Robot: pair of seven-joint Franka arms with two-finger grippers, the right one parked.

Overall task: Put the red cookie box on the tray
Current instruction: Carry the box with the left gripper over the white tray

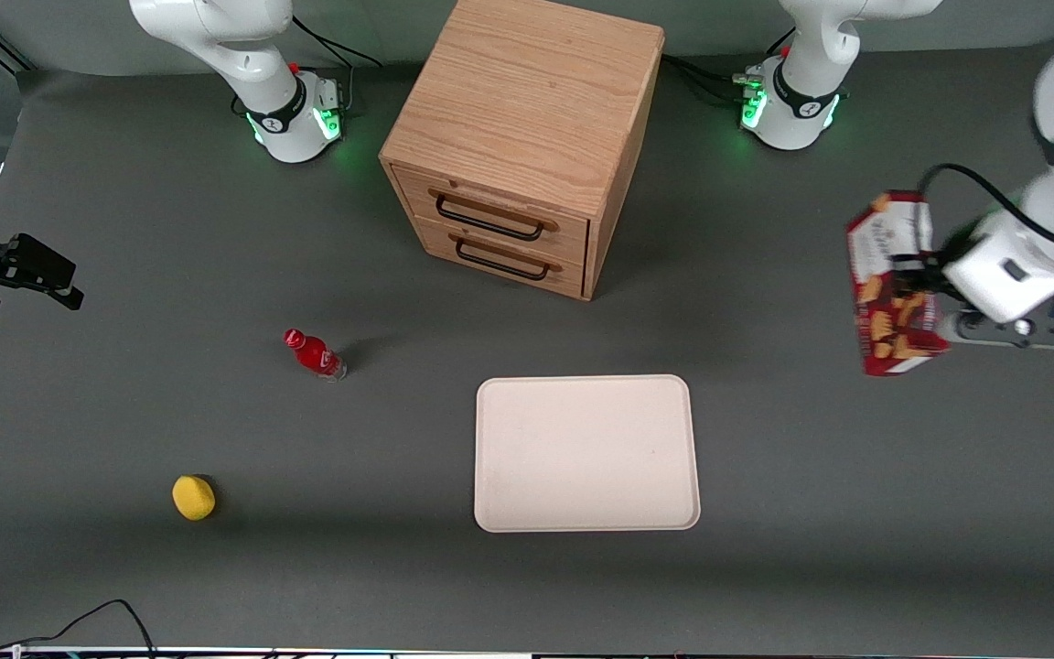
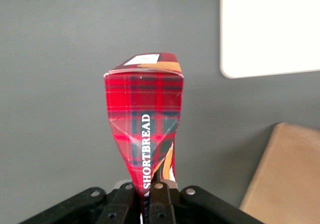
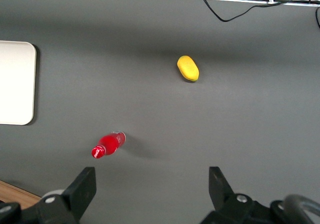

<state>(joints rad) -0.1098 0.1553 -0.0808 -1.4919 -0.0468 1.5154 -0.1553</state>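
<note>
I've got the cookie box (image 1: 893, 284) off the table, pinched in the gripper (image 1: 925, 284). The fingers are closed hard on the box's lower part, and the wrist view shows the cardboard squeezed in where they bite (the box (image 2: 144, 129) flares wider above the gripper (image 2: 147, 196)). So I judge the pickup done; what's left is the carry, the lowering and the release.

Using the tray (image 1: 587, 453) as my landmark: the box hangs in the air well apart from it, toward the working arm's end of the table and a bit farther from the front camera than the tray. Nothing sits on the tray. The wooden drawer cabinet (image 1: 522, 137) stands farther from the front camera than the tray, both drawers shut. The small red bottle (image 1: 314, 354) and the yellow lemon-like thing (image 1: 193, 497) lie toward the parked arm's end from the tray, neither touching it.

What differs by view: the front view gives the whole layout and the box's cookie pictures but hides the grip detail. The wrist view shows the tartan side reading SHORTBREAD, the crease at the fingers, one tray corner (image 2: 270, 29) and a cabinet edge (image 2: 285, 174). The parked wrist view alone shows the bottle (image 3: 107, 144) standing upright, plus the lemon (image 3: 188, 67) and a tray edge (image 3: 17, 82); no box there.
</note>
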